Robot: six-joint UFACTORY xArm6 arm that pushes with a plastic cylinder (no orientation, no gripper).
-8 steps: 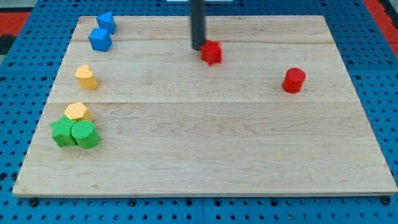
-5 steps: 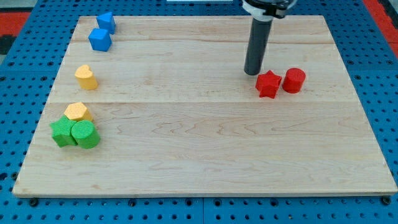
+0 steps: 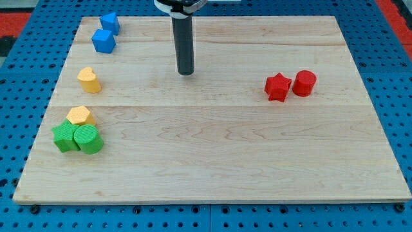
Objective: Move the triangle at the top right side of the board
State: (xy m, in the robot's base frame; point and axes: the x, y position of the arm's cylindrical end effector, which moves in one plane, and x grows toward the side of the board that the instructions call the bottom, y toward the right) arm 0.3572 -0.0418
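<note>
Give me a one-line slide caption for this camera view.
My tip rests on bare board, well left of the red star and red cylinder.

A robotics lab bench — a pale wooden table (image 3: pixel 212 161) bolted over a blue perforated mounting plate (image 3: pixel 399 96), with small coloured test blocks such as a red star (image 3: pixel 277 87) and a dark rod above them.

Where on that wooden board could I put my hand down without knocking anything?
The bottom right is bare, and so is the middle between my tip and the red star. The left edge is crowded: blue blocks, yellow blocks, green blocks.
</note>
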